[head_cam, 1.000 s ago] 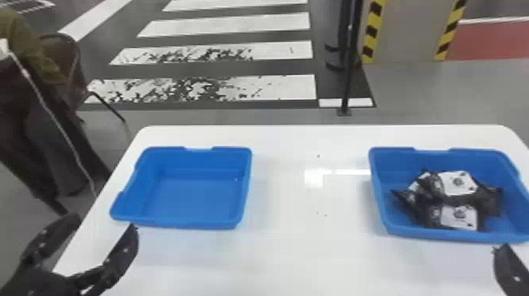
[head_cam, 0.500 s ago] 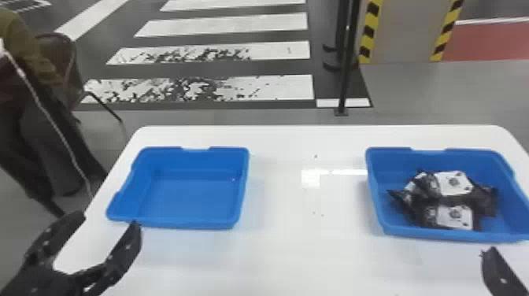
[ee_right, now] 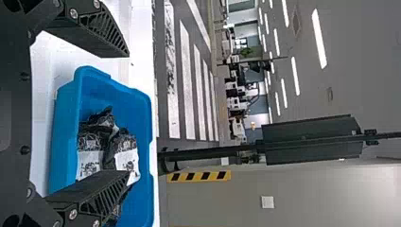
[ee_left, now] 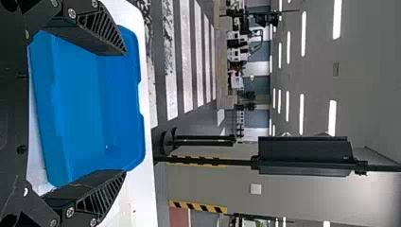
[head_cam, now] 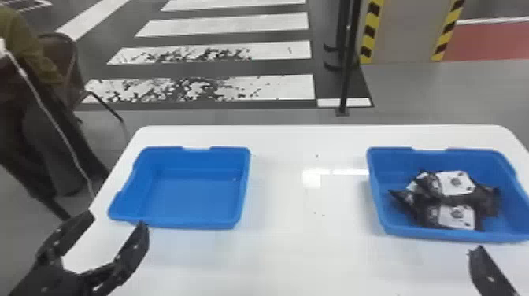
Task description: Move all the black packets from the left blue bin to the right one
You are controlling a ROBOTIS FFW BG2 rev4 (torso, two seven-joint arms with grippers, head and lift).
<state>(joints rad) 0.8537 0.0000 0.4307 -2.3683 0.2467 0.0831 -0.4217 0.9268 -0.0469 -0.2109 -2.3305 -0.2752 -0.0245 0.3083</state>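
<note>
My left gripper (head_cam: 118, 220) stands open at the near left, in front of the left blue bin (head_cam: 196, 197), which holds no packets. In the left wrist view the open left gripper (ee_left: 126, 112) has that bin (ee_left: 80, 104) beyond its spread fingers. At the near right edge one finger of my right gripper (head_cam: 488, 271) shows, in front of the right blue bin (head_cam: 452, 236). Several black packets (head_cam: 456, 216) with white labels lie heaped inside that bin. From the right wrist, the right gripper (ee_right: 128, 113) is open with nothing held, the packets (ee_right: 90, 156) beyond it.
Both bins stand on a white table (head_cam: 283, 252), with a wide stretch of tabletop between them. Behind the table are a black pole (head_cam: 346, 59) and a striped floor. A seated person is at the far left.
The right gripper's finger has shifted a little to the left in the head view. The left gripper has moved slightly to the right. Bins and packets lie as before.
</note>
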